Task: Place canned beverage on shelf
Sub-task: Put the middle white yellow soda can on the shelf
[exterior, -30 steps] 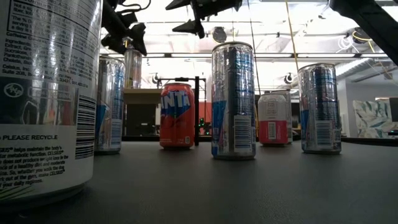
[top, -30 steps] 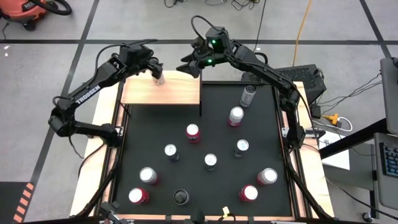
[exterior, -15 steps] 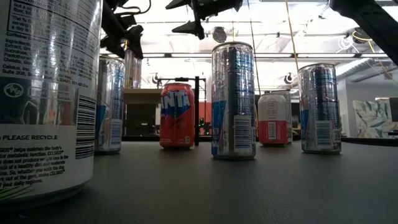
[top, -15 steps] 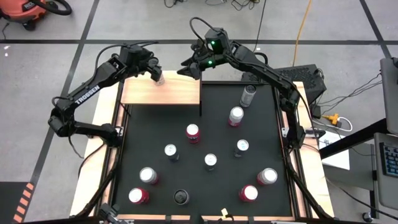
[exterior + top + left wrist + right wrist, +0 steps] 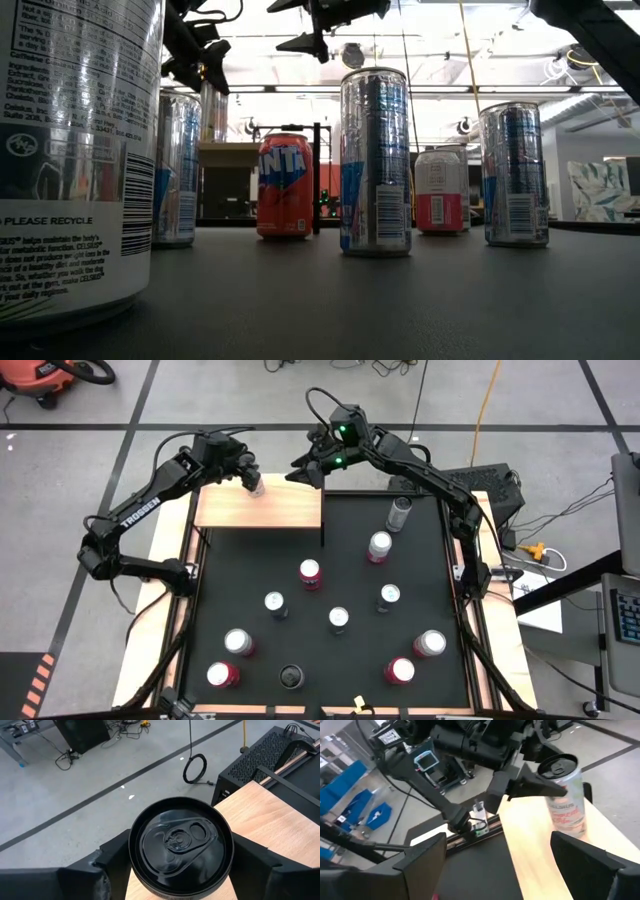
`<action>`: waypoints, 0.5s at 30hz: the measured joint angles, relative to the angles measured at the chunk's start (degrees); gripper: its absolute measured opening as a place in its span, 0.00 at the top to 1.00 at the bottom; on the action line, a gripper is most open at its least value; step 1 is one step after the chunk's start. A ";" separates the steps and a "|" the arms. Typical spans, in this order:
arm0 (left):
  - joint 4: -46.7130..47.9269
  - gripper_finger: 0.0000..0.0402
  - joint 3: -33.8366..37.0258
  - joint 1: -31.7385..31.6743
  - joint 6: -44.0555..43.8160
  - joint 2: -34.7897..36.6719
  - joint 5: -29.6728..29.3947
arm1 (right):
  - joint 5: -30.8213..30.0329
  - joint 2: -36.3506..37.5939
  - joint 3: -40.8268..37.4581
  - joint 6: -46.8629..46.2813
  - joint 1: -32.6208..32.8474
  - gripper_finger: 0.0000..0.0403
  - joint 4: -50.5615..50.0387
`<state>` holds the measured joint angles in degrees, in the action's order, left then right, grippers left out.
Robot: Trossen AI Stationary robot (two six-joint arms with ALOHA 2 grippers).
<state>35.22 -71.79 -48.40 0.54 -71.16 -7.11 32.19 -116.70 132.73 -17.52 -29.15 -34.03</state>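
the beverage can (image 5: 256,486) stands upright on the wooden shelf (image 5: 270,510), near its back edge, at the black mat's (image 5: 350,585) far left corner. the left gripper (image 5: 250,478) sits over the can, a finger (image 5: 112,857) at each side of its rim; whether they clamp it, i cannot tell. the right gripper (image 5: 303,468) hangs beside the shelf, fingers (image 5: 420,857) spread, empty. other cans stand across the mat.
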 joint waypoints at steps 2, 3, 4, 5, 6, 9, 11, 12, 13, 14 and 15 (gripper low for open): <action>-0.04 0.39 -0.02 0.00 0.39 0.00 0.28 | 1.15 0.00 -0.01 0.05 0.00 0.16 -0.45; -0.04 0.39 -0.02 0.00 0.73 0.00 0.52 | 1.22 0.00 -0.02 0.11 0.00 0.16 -0.72; -0.07 0.39 -0.02 0.00 1.27 0.00 0.89 | 1.28 0.01 -0.02 0.19 0.00 0.16 -1.04; -0.07 0.39 -0.02 0.00 1.56 0.00 1.11 | 1.36 0.01 -0.02 0.22 0.00 0.16 -1.20; -0.07 0.39 -0.03 0.00 1.69 0.00 1.17 | 1.43 0.01 -0.02 0.25 0.00 0.16 -1.37; -0.07 0.39 -0.04 -0.06 2.10 0.03 2.54 | 2.64 -0.01 -0.02 0.31 0.00 0.16 -1.70; 0.20 0.39 -0.04 -0.05 3.43 0.48 3.76 | 2.66 0.00 -0.02 0.36 0.00 0.16 -1.86; 0.45 0.39 -0.04 -0.01 4.37 0.76 4.15 | 2.69 0.01 -0.02 0.38 0.03 0.16 -1.88; 0.69 0.39 -0.09 0.02 5.34 1.01 4.16 | 2.76 0.01 -0.02 0.40 0.04 0.16 -1.99; 1.06 0.39 -0.41 0.04 6.13 1.19 4.19 | 2.96 0.01 -0.02 0.42 0.04 0.16 -2.09; 1.20 0.39 -0.73 0.04 6.63 1.38 4.32 | 3.49 0.00 -0.02 0.42 0.04 0.16 -2.11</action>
<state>36.42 -72.52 -48.36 7.18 -69.77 -2.79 35.68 -116.69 132.70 -17.09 -29.10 -36.14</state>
